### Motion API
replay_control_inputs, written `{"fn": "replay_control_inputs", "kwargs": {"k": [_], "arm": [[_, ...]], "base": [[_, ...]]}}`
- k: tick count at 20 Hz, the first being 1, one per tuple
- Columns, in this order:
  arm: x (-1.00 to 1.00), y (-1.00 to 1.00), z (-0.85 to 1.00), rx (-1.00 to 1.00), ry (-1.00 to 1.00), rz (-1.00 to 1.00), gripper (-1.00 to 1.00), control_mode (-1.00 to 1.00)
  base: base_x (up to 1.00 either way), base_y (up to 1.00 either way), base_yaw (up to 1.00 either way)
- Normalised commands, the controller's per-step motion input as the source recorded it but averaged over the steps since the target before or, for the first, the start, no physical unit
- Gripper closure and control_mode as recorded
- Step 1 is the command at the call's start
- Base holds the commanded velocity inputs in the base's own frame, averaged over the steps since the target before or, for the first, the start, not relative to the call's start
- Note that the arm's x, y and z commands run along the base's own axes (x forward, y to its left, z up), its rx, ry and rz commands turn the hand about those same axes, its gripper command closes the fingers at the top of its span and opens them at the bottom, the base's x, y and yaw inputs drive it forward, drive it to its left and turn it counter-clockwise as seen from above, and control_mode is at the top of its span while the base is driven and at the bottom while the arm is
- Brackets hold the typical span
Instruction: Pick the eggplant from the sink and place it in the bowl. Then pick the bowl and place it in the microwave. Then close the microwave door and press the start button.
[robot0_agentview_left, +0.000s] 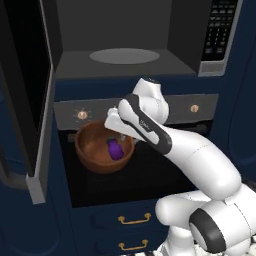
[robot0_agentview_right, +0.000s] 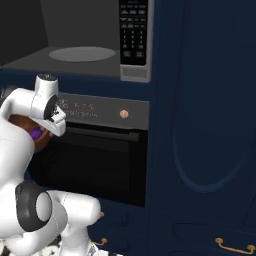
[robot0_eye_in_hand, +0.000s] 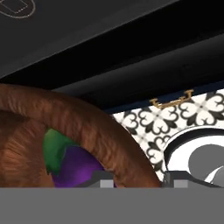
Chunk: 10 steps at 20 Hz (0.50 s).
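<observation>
Left base view: bowl (robot0_agentview_left: 102, 148) held up in front of the oven (robot0_agentview_left: 135, 165) below the open microwave (robot0_agentview_left: 125, 57), eggplant (robot0_agentview_left: 115, 149) inside it, gripper (robot0_agentview_left: 114, 125) at the bowl's right rim, microwave door (robot0_agentview_left: 27, 95) swung open at left. Right base view: bowl (robot0_agentview_right: 27, 131) and eggplant (robot0_agentview_right: 36, 134) mostly hidden behind the arm. Hand view: gripper (robot0_eye_in_hand: 135, 180) clamped across the bowl (robot0_eye_in_hand: 78, 118) rim – one finger inside by the eggplant (robot0_eye_in_hand: 74, 164), one outside – drawer handle (robot0_eye_in_hand: 171, 102) beyond.
</observation>
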Motion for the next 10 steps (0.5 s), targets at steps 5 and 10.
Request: {"fn": "replay_control_inputs", "kwargs": {"k": [5, 10], "arm": [[0.0, 0.0, 0.0, 0.0, 0.0, 0.0, 1.0, 1.0], [0.0, 0.0, 0.0, 0.0, 0.0, 0.0, 1.0, 1.0]], "base": [[-0.26, 0.05, 0.0], [-0.06, 0.0, 0.0]]}}
